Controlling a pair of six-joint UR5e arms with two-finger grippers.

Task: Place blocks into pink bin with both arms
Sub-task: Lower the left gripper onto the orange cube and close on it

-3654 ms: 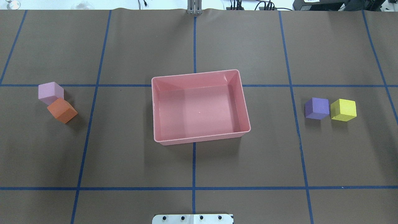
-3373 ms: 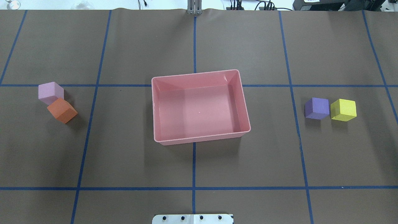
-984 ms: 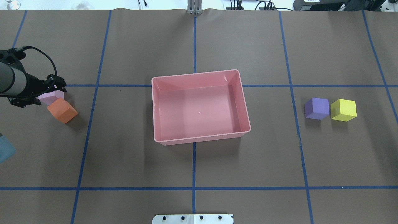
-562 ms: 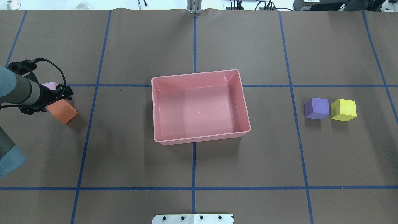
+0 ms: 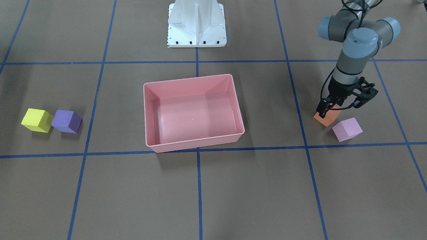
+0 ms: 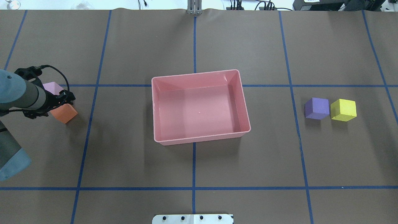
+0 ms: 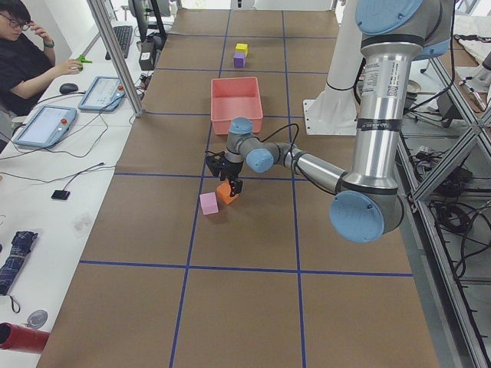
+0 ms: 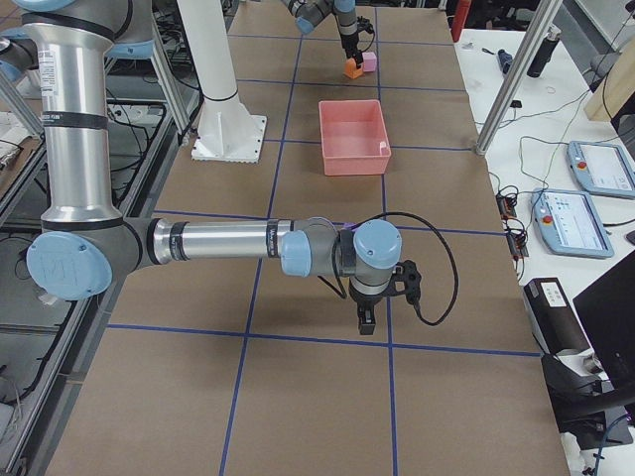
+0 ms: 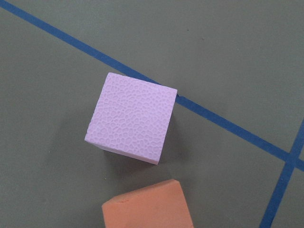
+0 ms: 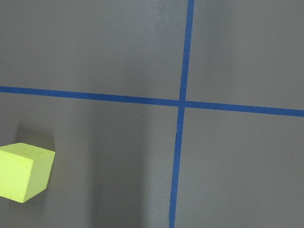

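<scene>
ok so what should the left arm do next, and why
Probably lower the left gripper straight down around the orange block. It hangs right over that block, jaws apparently open. The light pink block sits close beside it, so a straight descent seems safest. The pink bin holds no blocks yet.

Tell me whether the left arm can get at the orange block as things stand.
Probably yes. The left gripper hangs right over the orange block, with nothing between them. The light pink block sits close beside it and might crowd one finger.
</scene>
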